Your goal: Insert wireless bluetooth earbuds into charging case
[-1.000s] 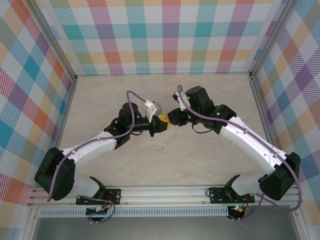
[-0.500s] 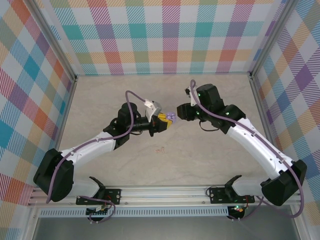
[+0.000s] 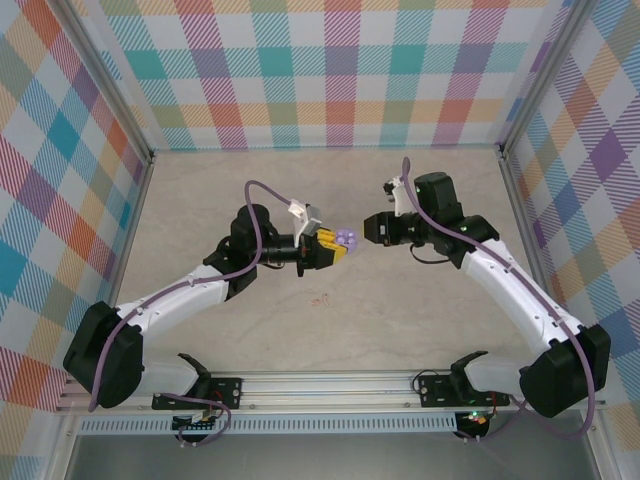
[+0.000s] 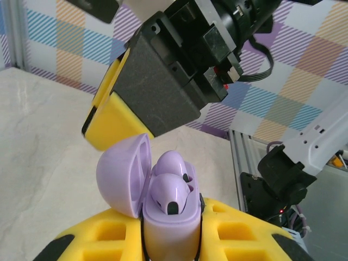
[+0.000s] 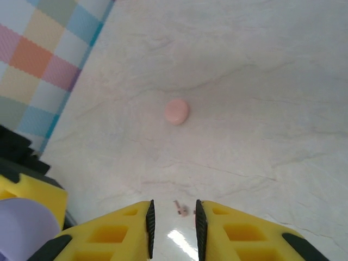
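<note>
Now the left hand (image 3: 335, 246) pinches the open purple case (image 4: 167, 231) over the worktop's (image 5: 261, 109) middle, its tiny, light, slippery earbuds (image 4: 169, 187) tucked inside; the slightly spread right hand (image 5: 173, 217) should press them softly.

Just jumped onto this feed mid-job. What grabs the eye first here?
First, the open lilac charging case, clamped in the left gripper over mid-table, with both lilac earbuds seated and its lid tipped back. The right gripper hangs just beside it, facing it. On the table below lies a small round pink disc, with a tiny pink piece nearer the right gripper.
</note>
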